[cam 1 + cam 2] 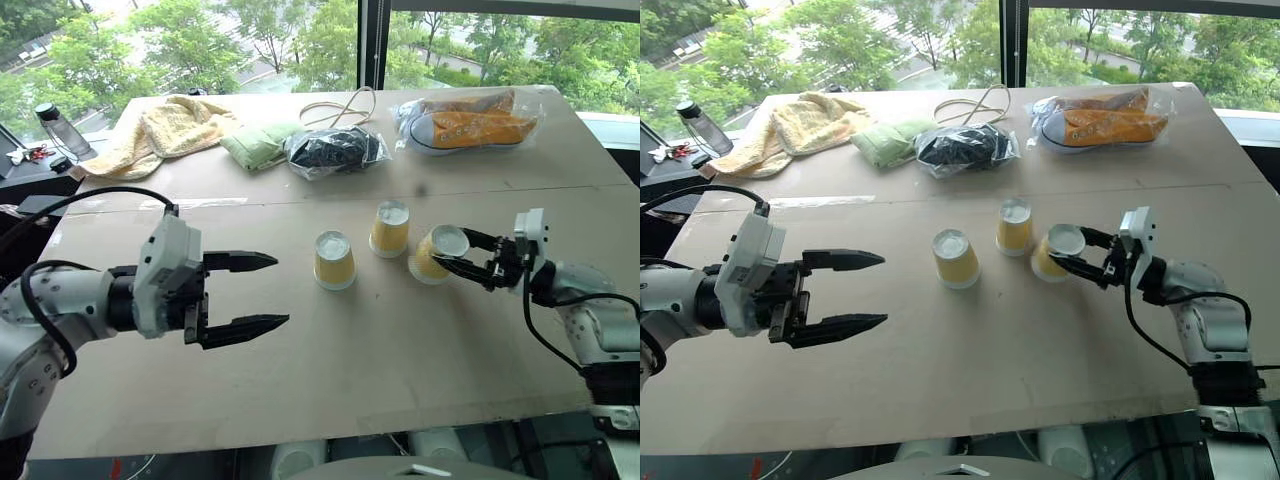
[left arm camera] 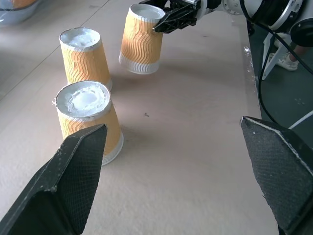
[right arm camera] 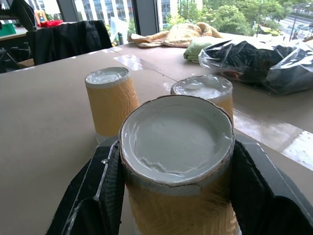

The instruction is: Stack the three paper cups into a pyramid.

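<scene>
Left eye view shows three paper cups on the brown table (image 1: 330, 370), all upside down with white bases up. The right gripper (image 1: 462, 254) is clamped on the right cup (image 1: 436, 253), one black finger on each side of its yellow wall near the base. This cup is tilted, and in the left wrist view it hangs clear of the table, its rim off the surface. The middle cup (image 1: 389, 229) stands upright just beside the held one, slightly farther from the robot. The left cup (image 1: 334, 260) stands near the middle cup, apart from it and closer to the robot. No cup sits on another.

The left gripper (image 1: 260, 292) hovers above the table to the left of the cups, its fingers spread wide and holding nothing, pointing toward the left cup.

At the table's far side lie a yellow towel (image 1: 165, 128), a green cloth (image 1: 258, 143), a dark bag (image 1: 333, 150) and bagged orange shoes (image 1: 470, 122).
</scene>
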Robot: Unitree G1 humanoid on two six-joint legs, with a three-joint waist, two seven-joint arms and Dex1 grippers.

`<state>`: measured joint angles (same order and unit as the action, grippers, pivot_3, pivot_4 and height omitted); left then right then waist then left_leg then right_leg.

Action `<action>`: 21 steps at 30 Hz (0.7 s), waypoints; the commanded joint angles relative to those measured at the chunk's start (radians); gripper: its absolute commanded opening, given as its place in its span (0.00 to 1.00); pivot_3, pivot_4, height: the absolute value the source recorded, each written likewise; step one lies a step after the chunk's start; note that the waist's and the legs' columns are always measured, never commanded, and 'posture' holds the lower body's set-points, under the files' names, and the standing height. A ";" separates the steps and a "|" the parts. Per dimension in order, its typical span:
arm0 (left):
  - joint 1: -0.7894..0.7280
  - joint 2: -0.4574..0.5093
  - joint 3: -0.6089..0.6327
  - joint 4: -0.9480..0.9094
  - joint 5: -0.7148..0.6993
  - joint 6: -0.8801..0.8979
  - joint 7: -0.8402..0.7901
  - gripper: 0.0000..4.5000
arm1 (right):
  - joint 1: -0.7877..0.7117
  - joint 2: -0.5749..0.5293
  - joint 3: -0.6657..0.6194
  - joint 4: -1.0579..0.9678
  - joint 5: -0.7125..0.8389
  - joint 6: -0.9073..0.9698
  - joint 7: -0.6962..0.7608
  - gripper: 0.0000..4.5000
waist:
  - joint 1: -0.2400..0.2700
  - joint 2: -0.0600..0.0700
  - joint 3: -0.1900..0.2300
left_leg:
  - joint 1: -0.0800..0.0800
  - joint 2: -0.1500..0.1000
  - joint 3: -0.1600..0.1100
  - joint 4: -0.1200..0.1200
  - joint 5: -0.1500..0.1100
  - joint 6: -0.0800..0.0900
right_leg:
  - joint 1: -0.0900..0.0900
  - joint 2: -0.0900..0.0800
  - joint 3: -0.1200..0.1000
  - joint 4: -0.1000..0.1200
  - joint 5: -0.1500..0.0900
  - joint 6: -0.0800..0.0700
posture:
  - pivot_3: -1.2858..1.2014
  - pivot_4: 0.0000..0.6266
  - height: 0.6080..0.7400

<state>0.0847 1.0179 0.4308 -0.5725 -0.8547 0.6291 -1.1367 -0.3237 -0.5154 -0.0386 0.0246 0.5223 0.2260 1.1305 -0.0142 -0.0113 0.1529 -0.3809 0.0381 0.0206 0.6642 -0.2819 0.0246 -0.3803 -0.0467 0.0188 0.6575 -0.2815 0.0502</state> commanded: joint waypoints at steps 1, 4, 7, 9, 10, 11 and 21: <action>0.036 -0.014 0.060 -0.010 0.019 -0.032 -0.006 1.00 | -0.061 0.030 0.056 0.034 -0.029 -0.012 0.024 0.47 | 0.001 -0.001 0.000 | 0.000 0.000 0.000 0.000 0.000 0.000 | 0.000 0.000 0.000 0.000 0.000 0.000 | 0.52 0.24 1.00; 0.072 -0.025 0.085 -0.031 0.023 -0.034 0.004 1.00 | -0.098 0.058 0.090 0.068 -0.038 -0.007 0.037 0.47 | 0.005 -0.001 0.001 | -0.001 0.000 -0.001 0.000 0.000 0.000 | 0.000 -0.001 -0.001 -0.001 0.000 0.000 | 0.52 0.24 1.00; 0.107 -0.041 0.112 -0.054 0.022 -0.034 0.016 1.00 | -0.128 0.091 0.122 0.100 -0.062 -0.025 0.039 0.47 | 0.002 -0.001 0.001 | -0.001 0.000 0.000 0.000 0.000 0.000 | 0.000 -0.002 -0.001 0.000 0.000 0.000 | 0.52 0.24 1.00; 0.119 -0.046 0.121 -0.065 0.020 -0.033 0.022 1.00 | -0.139 0.105 0.132 0.116 -0.075 -0.035 0.041 0.47 | 0.000 -0.001 0.001 | -0.001 0.000 0.000 0.000 0.000 0.000 | 0.000 -0.002 -0.001 0.000 0.000 0.000 | 0.52 0.24 1.00; 0.125 -0.048 0.124 -0.071 0.018 -0.032 0.025 1.00 | -0.145 0.114 0.138 0.124 -0.082 -0.039 0.036 0.47 | 0.000 -0.001 0.001 | -0.001 0.000 0.000 0.000 0.000 0.000 | 0.000 -0.002 -0.001 0.000 0.000 0.000 | 0.52 0.24 1.00; 0.130 -0.050 0.129 -0.076 0.017 -0.032 0.028 1.00 | -0.151 0.124 0.146 0.131 -0.088 -0.042 0.037 0.47 | 0.000 -0.001 0.001 | -0.001 0.000 0.000 0.000 0.000 0.000 | 0.000 -0.002 -0.001 0.000 0.000 0.000 | 0.52 0.24 1.00; 0.129 -0.057 0.128 -0.081 0.019 -0.038 0.042 1.00 | -0.170 0.167 0.182 0.163 -0.138 -0.053 0.031 0.47 | 0.000 -0.001 0.001 | -0.001 0.000 0.000 0.000 0.000 0.000 | -0.001 -0.002 -0.001 0.000 0.000 0.000 | 0.52 0.24 1.00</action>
<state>0.2202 0.9648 0.5404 -0.6274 -0.8281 0.6063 -1.0970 -0.4810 -0.3525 0.1400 0.1982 0.3906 0.1892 1.1616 -0.0146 -0.0121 0.1538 -0.3815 0.0379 0.0203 0.6639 -0.2818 0.0243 -0.3817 -0.0490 0.0177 0.6581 -0.2813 0.0499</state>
